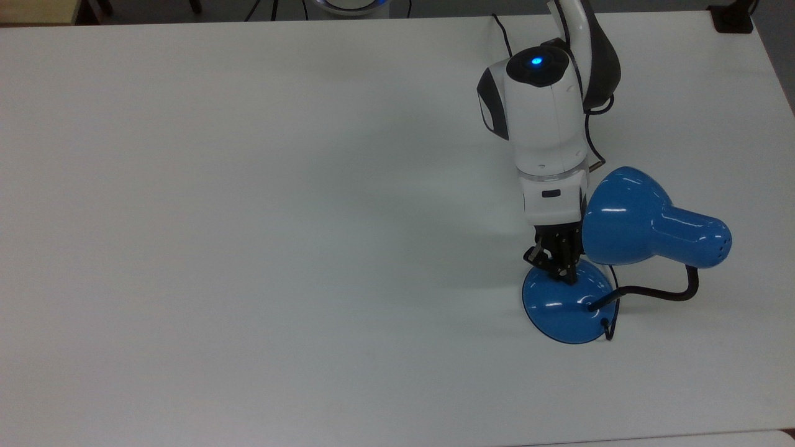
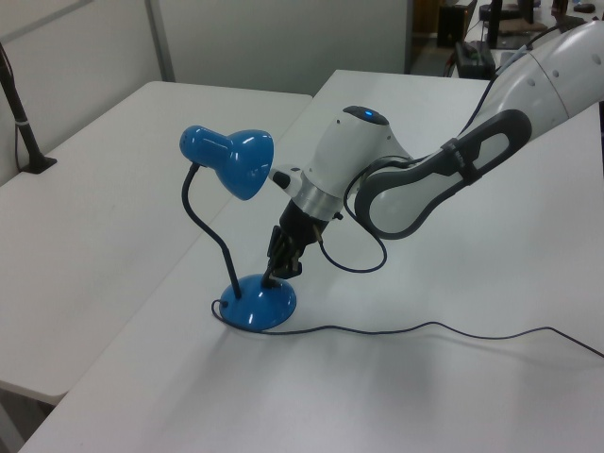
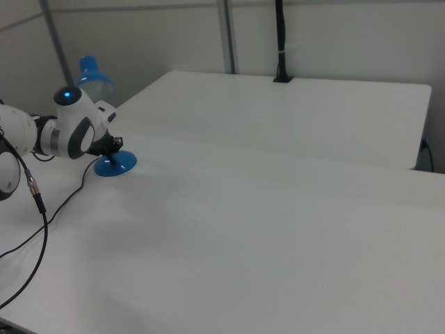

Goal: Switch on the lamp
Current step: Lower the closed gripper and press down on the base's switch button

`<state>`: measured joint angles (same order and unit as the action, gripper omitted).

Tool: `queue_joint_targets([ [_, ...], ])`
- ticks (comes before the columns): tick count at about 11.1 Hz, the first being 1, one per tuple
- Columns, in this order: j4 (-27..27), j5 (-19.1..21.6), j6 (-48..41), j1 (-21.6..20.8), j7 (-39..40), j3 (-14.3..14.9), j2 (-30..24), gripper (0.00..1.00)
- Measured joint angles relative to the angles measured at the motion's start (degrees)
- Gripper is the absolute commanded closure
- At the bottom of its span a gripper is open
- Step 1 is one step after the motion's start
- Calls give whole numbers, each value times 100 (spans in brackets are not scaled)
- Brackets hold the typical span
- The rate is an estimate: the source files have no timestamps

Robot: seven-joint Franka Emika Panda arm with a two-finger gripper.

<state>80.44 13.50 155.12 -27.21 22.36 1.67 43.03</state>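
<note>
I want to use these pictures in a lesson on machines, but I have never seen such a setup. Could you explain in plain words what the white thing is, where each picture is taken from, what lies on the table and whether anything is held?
The white, jointed thing is a robot arm. At its end sits a small black tool with two fingers for grasping or pressing. One picture looks straight down on the white table; the other two look across it from opposite sides.

On the table stands a blue desk lamp: a bell-shaped shade, a bent black neck and a round blue base, with a thin black cord trailing away. In the right view the lamp sits far off at the right view's left.

Nothing is held. The tool's tip is down on top of the base, as if pressing there. No glow is visible from the shade.
</note>
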Motion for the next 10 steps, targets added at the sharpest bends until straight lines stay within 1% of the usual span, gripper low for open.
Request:
queue_joint_targets([
  [6,-65,6,68,-33,-42,10,-142,98],
  [10,108,6,68,-14,-42,16,-152,99],
])
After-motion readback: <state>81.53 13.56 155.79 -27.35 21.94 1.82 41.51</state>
